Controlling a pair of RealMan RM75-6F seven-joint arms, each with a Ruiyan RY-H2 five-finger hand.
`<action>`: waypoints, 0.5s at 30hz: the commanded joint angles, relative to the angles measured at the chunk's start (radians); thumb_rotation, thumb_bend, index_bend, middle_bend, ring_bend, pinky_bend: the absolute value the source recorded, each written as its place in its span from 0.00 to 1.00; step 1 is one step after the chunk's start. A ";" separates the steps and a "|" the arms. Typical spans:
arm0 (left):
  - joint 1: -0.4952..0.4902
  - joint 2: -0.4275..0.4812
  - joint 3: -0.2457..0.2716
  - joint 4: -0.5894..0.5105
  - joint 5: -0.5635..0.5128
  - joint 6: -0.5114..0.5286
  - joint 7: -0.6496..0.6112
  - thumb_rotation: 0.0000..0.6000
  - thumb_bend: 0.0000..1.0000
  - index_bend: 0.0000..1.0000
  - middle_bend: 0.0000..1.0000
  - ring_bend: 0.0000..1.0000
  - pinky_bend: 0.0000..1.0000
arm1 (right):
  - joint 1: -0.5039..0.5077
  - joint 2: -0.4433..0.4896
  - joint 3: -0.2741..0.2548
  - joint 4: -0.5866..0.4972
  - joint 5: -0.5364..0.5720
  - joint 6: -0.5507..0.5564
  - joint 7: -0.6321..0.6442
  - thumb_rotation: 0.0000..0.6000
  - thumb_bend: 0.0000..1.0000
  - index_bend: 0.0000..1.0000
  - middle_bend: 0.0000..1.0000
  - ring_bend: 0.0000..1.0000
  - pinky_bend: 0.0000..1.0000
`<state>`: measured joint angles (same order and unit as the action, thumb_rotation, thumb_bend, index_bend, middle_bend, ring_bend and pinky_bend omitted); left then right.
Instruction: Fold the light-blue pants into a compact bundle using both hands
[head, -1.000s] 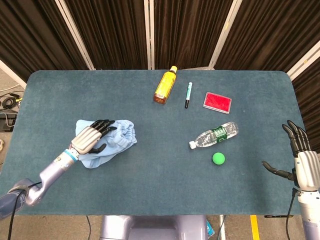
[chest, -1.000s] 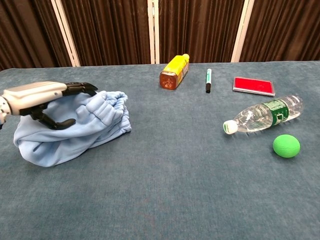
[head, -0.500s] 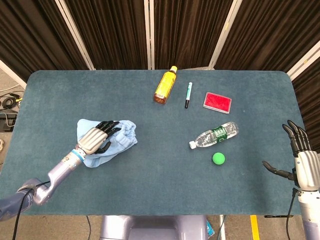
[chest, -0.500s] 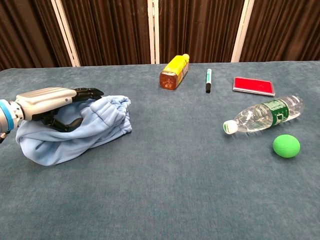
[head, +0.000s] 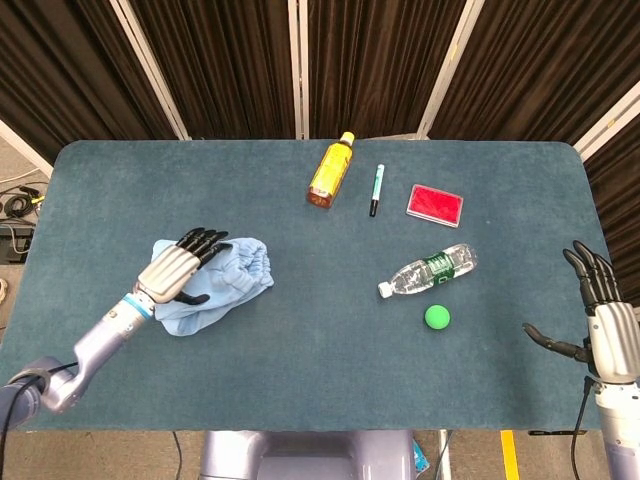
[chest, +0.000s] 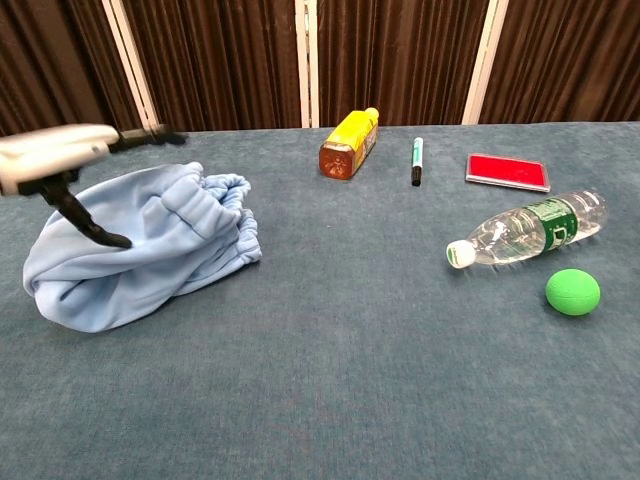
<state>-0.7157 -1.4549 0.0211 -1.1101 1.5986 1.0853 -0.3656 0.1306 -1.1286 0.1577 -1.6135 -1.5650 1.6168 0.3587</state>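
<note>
My right hand (head: 606, 318) hangs open, fingers spread, off the table's (head: 320, 390) near right corner. At near left my left hand (head: 178, 268) hovers open over the light-blue pants (chest: 140, 245), bunched into a bundle. Farther right lie a green ball (chest: 572, 291) and water bottle (chest: 525, 229)

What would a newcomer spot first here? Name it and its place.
The crumpled light-blue pants at the table's left, with the left hand raised just over them, fingers spread. Next, the yellow bottle at the far edge and the green ball beside the clear water bottle on the right.
</note>
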 joint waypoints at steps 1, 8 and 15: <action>0.037 0.121 -0.032 -0.129 -0.026 0.073 0.010 1.00 0.12 0.00 0.00 0.00 0.00 | -0.002 0.003 -0.004 -0.011 -0.009 0.005 -0.003 1.00 0.00 0.09 0.03 0.00 0.00; 0.083 0.215 -0.060 -0.233 -0.054 0.139 0.012 1.00 0.08 0.00 0.00 0.00 0.00 | -0.005 0.009 -0.009 -0.023 -0.027 0.016 -0.003 1.00 0.00 0.09 0.03 0.00 0.00; 0.207 0.293 -0.070 -0.359 -0.089 0.300 0.087 1.00 0.00 0.00 0.00 0.00 0.00 | -0.008 0.023 -0.021 -0.003 -0.050 0.016 -0.075 1.00 0.00 0.10 0.00 0.00 0.00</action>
<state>-0.5616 -1.1846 -0.0437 -1.4210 1.5306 1.3247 -0.3241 0.1230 -1.1128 0.1438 -1.6275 -1.6065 1.6392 0.3159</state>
